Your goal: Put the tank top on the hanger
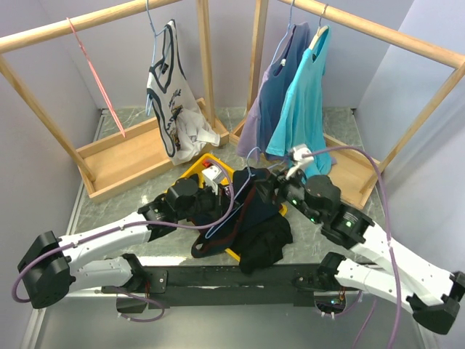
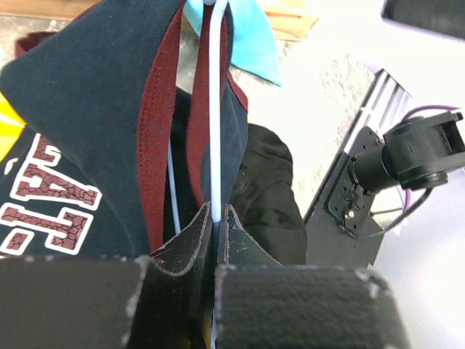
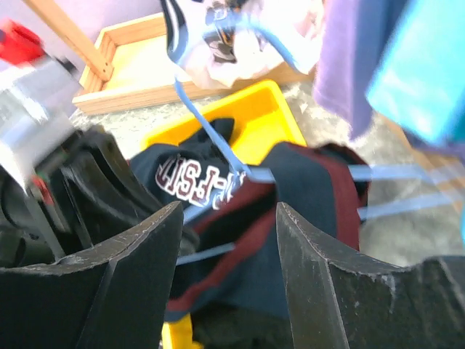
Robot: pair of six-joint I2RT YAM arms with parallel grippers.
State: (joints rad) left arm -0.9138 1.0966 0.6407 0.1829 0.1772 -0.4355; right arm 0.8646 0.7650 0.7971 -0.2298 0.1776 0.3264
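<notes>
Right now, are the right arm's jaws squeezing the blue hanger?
No, the right arm's jaws stand wide apart, and the hanger lies farther off, across the tank top.

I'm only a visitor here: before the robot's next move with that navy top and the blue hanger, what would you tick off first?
1. Left gripper holds the hanger: ok, its fingers are shut on the wire.
2. Right gripper free to take cloth: ok, it is open with nothing between its fingers.
3. Tank top hung on the hanger: not ok, it is bunched around the wire.
4. Hanger hook clear of the teal shirt: cannot tell, they sit close in the top view.
5. Tank top free of the black garment: cannot tell, the two lie against each other.
</notes>
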